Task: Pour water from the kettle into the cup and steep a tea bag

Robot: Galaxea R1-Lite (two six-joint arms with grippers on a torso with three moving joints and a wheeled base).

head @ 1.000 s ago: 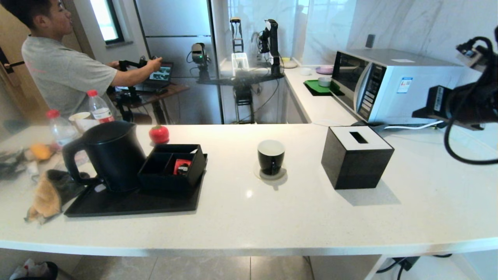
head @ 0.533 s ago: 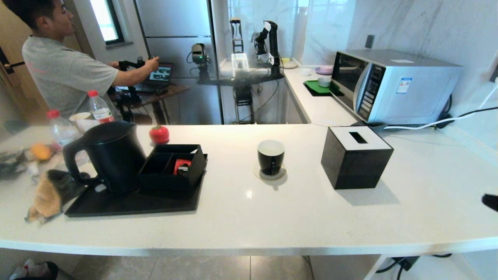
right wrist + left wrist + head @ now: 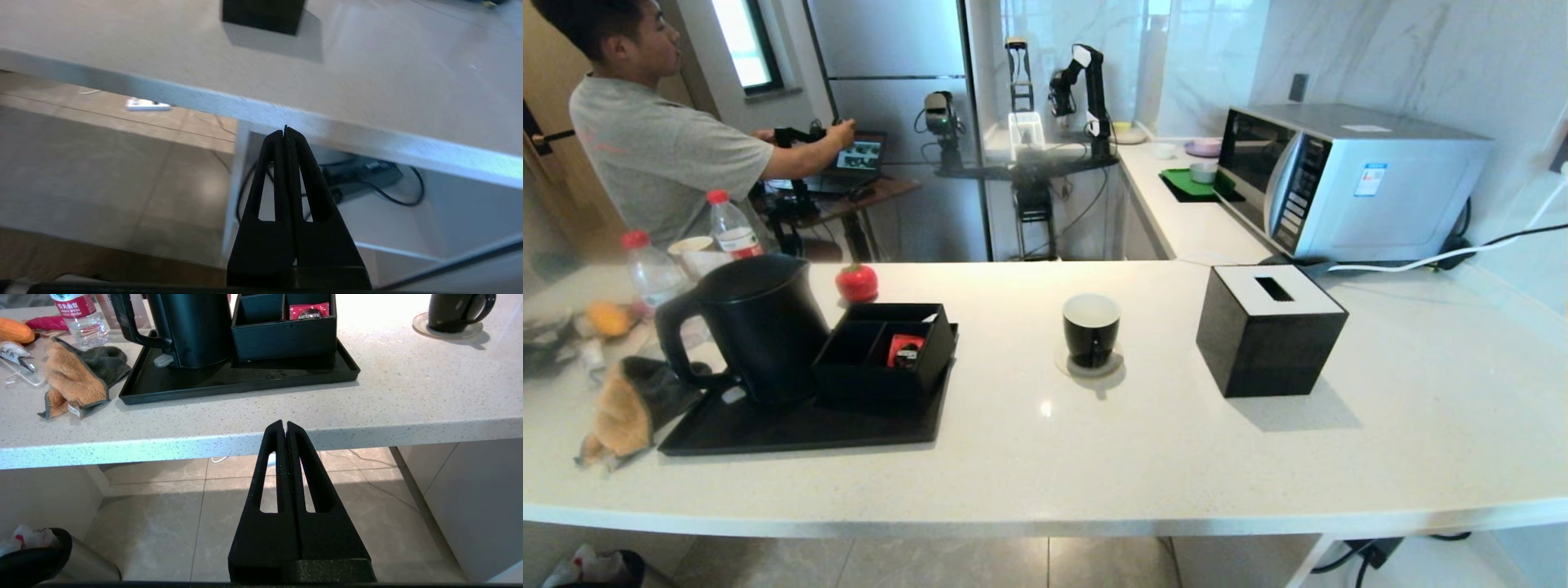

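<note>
— Grippers?
— Left gripper (image 3: 285,426) and right gripper (image 3: 285,131) both pressed together, holding nothing, below the tabletop (image 3: 1143,457) edge.
— Task items?
— Kettle (image 3: 756,327) upright on the black tray (image 3: 792,429), left. Cup (image 3: 1092,328) on a coaster, centre, well apart. Tea bag in the black box on the tray.

Speckled, polished stone worktop (image 3: 1176,457); matt black plastic kettle (image 3: 756,322); glossy black cup (image 3: 1092,331), white inside; fuzzy orange-grey cloth (image 3: 79,381); brushed-metal microwave (image 3: 1347,175).
</note>
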